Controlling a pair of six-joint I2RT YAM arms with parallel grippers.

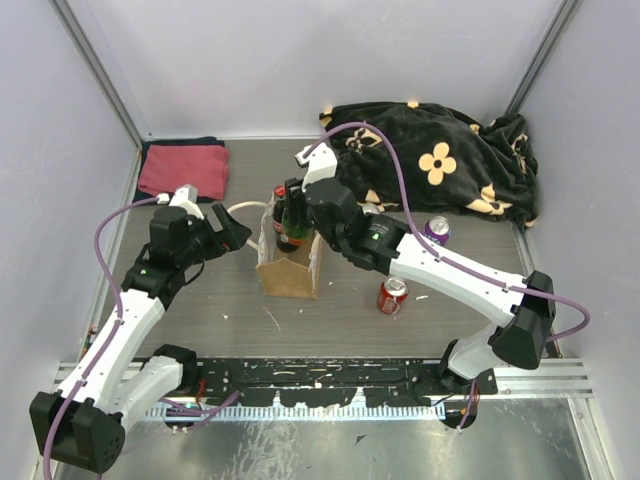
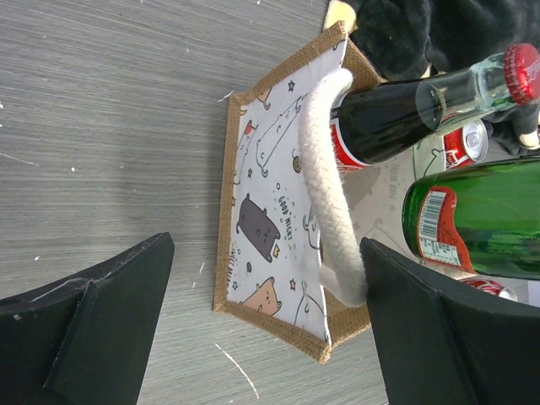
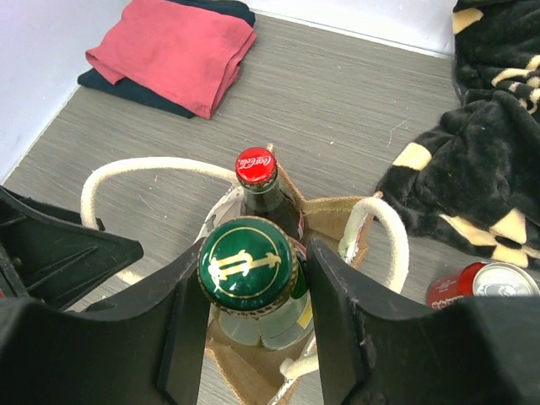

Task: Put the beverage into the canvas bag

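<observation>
right gripper (image 3: 253,274) clamped on the green bottle (image 3: 245,263)
bottle stands upright in the mouth of the canvas bag (image 1: 290,275), just near of a cola bottle (image 3: 256,169); left gripper (image 2: 266,253) gapes wide at the bag's left.

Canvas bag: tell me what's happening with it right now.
The right end effector is shut on a green bottle, holding it upright at the mouth of the canvas bag; how deep it sits is unclear. A red-capped cola bottle already stands inside. The left end effector is open beside the bag, with one white handle lying between its spread fingers.
</observation>
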